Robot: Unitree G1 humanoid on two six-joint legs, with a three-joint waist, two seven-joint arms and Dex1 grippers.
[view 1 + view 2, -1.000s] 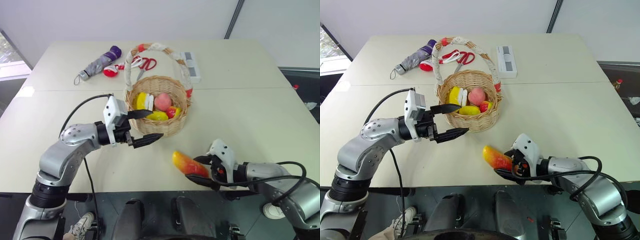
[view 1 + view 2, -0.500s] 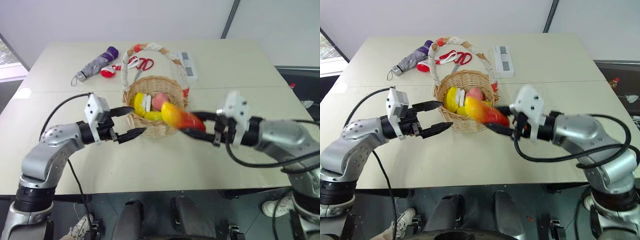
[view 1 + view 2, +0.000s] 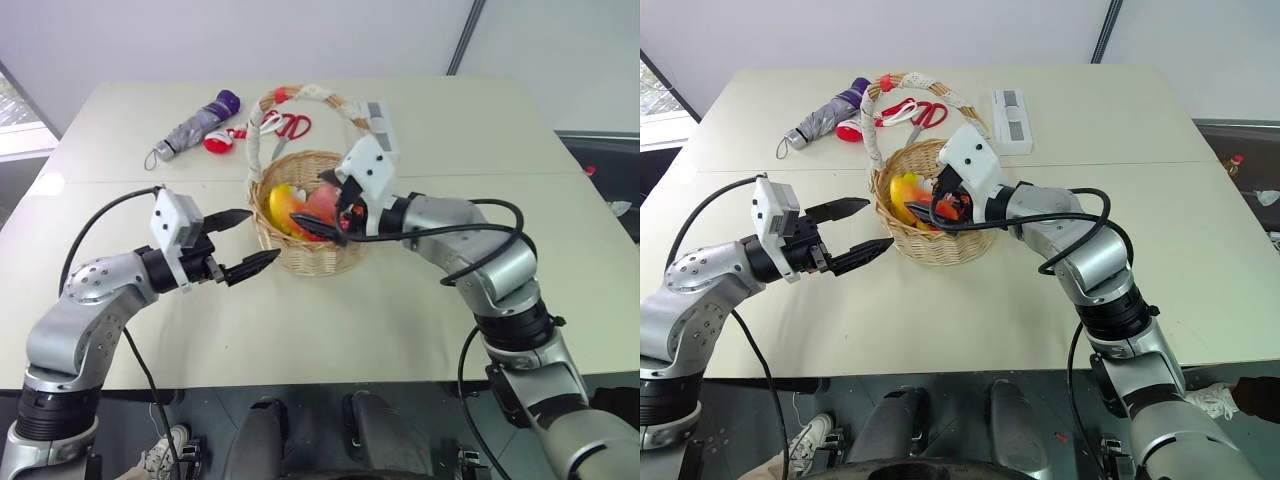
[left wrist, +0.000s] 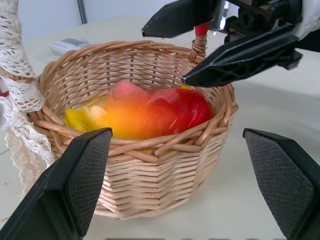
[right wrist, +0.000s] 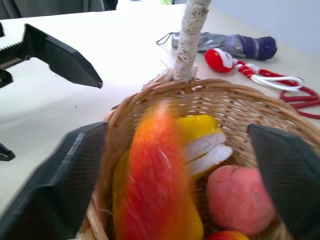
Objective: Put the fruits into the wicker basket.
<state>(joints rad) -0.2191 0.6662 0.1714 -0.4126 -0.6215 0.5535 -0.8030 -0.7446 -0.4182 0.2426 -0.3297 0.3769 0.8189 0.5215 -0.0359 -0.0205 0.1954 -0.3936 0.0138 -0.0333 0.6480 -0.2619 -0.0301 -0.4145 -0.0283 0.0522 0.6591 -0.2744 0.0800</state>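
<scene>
Mango (image 5: 157,185), red blending to orange-yellow, lies blurred inside the tan woven basket (image 4: 150,165) on the counter (image 3: 420,330), beside a pink peach (image 5: 239,198). Right fingers (image 3: 322,205) spread wide above it, holding nothing; left fingers (image 3: 245,243) gape empty just beside the basket.

The left gripper (image 3: 243,243) points right, fingers spread wide (nothing between them). The right arm reaches left across the middle, its gripper (image 3: 322,206) gaping too, fingers apart.

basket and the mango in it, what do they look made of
Basket: woven wicker, tan and matte, by its interlaced strands; the handle looks wrapped in white lace.
Mango: probably plastic or foam, judging by its even red-to-yellow colouring; blur hides its finish.
</scene>
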